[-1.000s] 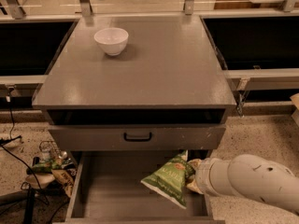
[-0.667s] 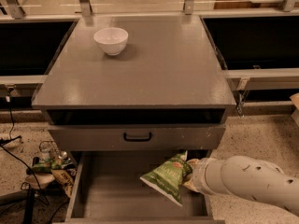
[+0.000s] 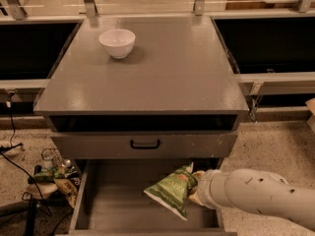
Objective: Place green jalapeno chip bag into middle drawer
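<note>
The green jalapeno chip bag (image 3: pixel 171 191) hangs tilted over the right part of the open middle drawer (image 3: pixel 118 208), a little above its bare grey floor. My gripper (image 3: pixel 194 190) reaches in from the right on a thick white arm (image 3: pixel 256 194) and is shut on the bag's right edge. The fingers are mostly hidden behind the bag and the wrist.
A white bowl (image 3: pixel 117 42) stands on the grey cabinet top (image 3: pixel 162 73) at the back left. A closed drawer front with a black handle (image 3: pixel 144 144) sits above the open drawer. Cables and clutter (image 3: pixel 47 178) lie on the floor to the left.
The arm and the bag have shifted slightly to the left over the drawer. The bag stays in the grip.
</note>
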Robot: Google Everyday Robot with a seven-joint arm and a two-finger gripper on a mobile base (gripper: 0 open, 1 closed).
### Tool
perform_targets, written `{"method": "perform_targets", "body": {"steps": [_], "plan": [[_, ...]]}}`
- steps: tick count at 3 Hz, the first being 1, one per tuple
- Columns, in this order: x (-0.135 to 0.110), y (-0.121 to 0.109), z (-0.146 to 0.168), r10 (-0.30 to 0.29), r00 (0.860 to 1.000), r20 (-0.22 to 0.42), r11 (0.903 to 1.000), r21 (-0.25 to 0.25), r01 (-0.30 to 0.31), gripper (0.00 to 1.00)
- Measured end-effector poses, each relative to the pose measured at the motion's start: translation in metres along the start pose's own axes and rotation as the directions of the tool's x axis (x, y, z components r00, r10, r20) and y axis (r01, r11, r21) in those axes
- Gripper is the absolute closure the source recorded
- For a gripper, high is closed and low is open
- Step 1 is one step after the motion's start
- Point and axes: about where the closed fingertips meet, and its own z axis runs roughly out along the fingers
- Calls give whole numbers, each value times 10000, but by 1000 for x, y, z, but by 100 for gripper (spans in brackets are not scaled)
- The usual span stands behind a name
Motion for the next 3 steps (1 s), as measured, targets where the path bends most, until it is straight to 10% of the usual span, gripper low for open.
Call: {"method": "perform_targets", "body": {"steps": [3], "plan": [[11, 15, 47, 529, 9986, -83, 9984, -189, -530, 100]]}}
